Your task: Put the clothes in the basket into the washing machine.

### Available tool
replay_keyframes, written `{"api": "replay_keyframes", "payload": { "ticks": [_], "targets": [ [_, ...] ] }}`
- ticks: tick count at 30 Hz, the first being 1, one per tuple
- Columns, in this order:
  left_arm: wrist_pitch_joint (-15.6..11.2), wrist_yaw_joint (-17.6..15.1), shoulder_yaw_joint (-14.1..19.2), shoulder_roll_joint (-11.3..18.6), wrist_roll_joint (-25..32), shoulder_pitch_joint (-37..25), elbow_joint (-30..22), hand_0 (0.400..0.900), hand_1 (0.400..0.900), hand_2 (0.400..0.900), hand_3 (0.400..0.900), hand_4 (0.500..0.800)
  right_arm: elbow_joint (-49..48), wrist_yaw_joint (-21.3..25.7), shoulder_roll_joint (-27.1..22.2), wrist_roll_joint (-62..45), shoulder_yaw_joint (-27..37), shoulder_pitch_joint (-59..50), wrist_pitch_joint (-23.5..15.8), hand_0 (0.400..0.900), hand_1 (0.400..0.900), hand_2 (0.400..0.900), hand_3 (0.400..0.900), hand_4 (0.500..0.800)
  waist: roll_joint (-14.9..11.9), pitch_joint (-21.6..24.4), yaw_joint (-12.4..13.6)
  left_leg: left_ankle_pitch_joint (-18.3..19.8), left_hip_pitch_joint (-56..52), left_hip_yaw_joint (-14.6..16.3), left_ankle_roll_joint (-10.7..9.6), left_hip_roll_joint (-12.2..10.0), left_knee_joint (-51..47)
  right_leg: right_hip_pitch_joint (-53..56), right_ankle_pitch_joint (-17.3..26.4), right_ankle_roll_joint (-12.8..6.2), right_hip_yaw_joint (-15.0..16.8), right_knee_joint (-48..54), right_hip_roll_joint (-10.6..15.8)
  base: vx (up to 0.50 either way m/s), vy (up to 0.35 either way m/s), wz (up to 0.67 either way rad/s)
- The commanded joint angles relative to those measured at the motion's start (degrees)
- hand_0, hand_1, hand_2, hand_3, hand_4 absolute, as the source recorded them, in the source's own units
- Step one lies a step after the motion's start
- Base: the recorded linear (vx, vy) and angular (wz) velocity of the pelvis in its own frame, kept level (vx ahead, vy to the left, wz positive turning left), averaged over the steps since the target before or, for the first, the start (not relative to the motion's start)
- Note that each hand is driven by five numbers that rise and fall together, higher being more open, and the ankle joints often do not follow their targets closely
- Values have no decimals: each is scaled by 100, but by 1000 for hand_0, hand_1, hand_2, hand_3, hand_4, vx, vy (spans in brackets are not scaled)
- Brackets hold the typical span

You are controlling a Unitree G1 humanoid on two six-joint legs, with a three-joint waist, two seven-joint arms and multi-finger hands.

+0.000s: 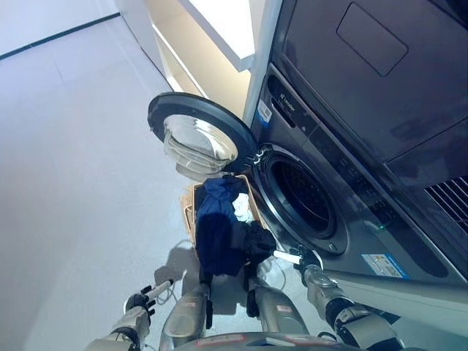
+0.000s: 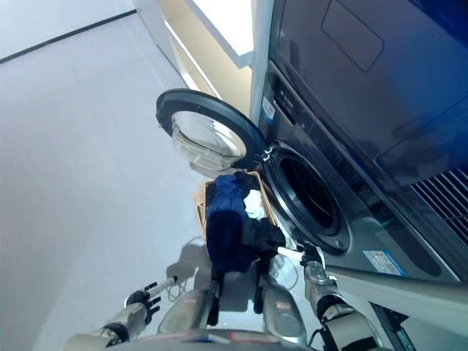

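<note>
The washing machine's round door [image 1: 196,137] is swung open to the left, and its dark drum opening [image 1: 301,196] is exposed. In front of it a wicker basket [image 1: 190,213] stands on the floor, holding a blue garment [image 1: 218,223] and a white cloth [image 1: 242,210]. A dark garment [image 1: 257,241] bunches over the basket's right edge. My right hand [image 1: 304,259] is low beside the machine's front, open, with a white-tipped finger reaching into that dark garment. My left hand [image 1: 141,300] hangs open near the floor, left of the basket and holding nothing.
A second dark appliance [image 1: 365,66] is stacked above the washer. A pale cabinet with a white top [image 1: 219,29] stands behind the door. Grey floor [image 1: 73,161] stretches out to the left of the basket.
</note>
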State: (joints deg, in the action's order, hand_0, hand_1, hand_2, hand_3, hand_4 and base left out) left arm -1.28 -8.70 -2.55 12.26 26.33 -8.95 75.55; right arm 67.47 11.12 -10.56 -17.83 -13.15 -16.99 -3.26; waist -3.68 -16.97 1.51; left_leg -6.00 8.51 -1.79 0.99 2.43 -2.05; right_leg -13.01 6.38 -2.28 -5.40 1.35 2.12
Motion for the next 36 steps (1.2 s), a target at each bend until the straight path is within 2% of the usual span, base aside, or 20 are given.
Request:
{"api": "replay_keyframes", "payload": {
  "ticks": [1, 5, 11, 17, 21, 24, 28, 33, 36],
  "targets": [
    [-194, -169, -124, -62, 182, -526, 61, 900, 900, 900, 900, 800, -541, 121, -396, 498, -478, -799, -224, 900, 900, 900, 900, 800, 322, -252, 26, 494, 211, -30, -104, 34, 349, -33, -833, -223, 99, -865, -69, -48, -49, 17],
    [-316, -274, -328, -2, 311, -870, -208, 900, 900, 900, 900, 800, -826, 290, -617, 906, -885, -1492, -269, 900, 900, 900, 900, 800, 341, -537, 64, 442, 785, -98, -139, 31, 601, -563, -851, -208, 31, -1136, -33, -73, -24, 14],
    [-550, -434, -597, 171, 681, -1488, -610, 900, 900, 900, 900, 800, -533, 498, -1022, 1359, -1343, -2600, -236, 900, 900, 900, 900, 800, 415, -950, 184, 373, 1743, -201, -216, 104, 1074, -1533, -948, -190, -90, -1782, 60, -71, 10, 19],
    [-800, -718, -719, 303, 983, -2128, -905, 900, 900, 900, 900, 800, -139, 1077, -1316, 1658, -1498, -3476, -228, 900, 900, 900, 900, 800, 523, -1282, 261, 365, 2641, -264, -265, 183, 1475, -2455, -1039, -188, -146, -2362, 202, -48, 9, 16],
    [-916, -837, -773, 354, 1162, -2406, -1125, 900, 900, 900, 900, 800, 69, 1343, -1319, 1696, -1528, -3624, -203, 900, 900, 900, 900, 800, 622, -1283, 291, 530, 3481, -271, -223, 272, 2109, -3202, -1148, -161, -130, -2866, 283, -25, 3, 7],
    [-1014, -933, -764, 372, 1251, -2429, -1415, 900, 900, 900, 900, 800, 121, 1436, -1256, 1813, -1577, -3542, -154, 900, 900, 900, 900, 800, 699, -1283, 310, 613, 4020, -282, -186, 317, 2461, -3732, -1234, -142, -114, -3244, 344, -17, -12, 8],
    [-1063, -1023, -799, 333, 1302, -2464, -1524, 900, 900, 900, 900, 800, 236, 1655, -1160, 1976, -1597, -3444, -70, 900, 900, 900, 900, 800, 770, -1283, 295, 679, 4502, -280, -170, 364, 2807, -4225, -1314, -125, -59, -3613, 401, -32, -10, 6],
    [-1146, -1063, -957, 220, 1378, -2420, -1738, 900, 900, 900, 900, 800, 632, 1693, -1096, 2103, -1595, -3349, 111, 900, 900, 900, 900, 800, 956, -1283, 316, 770, 5118, -247, -156, 421, 3286, -4883, -1413, -97, 43, -4165, 501, -58, 16, 4],
    [-1170, -1025, -1019, 172, 1407, -2335, -1875, 900, 900, 900, 900, 800, 725, 1548, -1117, 2135, -1602, -3349, 143, 900, 900, 900, 900, 800, 1025, -1283, 331, 784, 5307, -220, -153, 440, 3411, -5117, -1439, -93, 74, -4363, 537, -30, 5, 2]
  ]
}}
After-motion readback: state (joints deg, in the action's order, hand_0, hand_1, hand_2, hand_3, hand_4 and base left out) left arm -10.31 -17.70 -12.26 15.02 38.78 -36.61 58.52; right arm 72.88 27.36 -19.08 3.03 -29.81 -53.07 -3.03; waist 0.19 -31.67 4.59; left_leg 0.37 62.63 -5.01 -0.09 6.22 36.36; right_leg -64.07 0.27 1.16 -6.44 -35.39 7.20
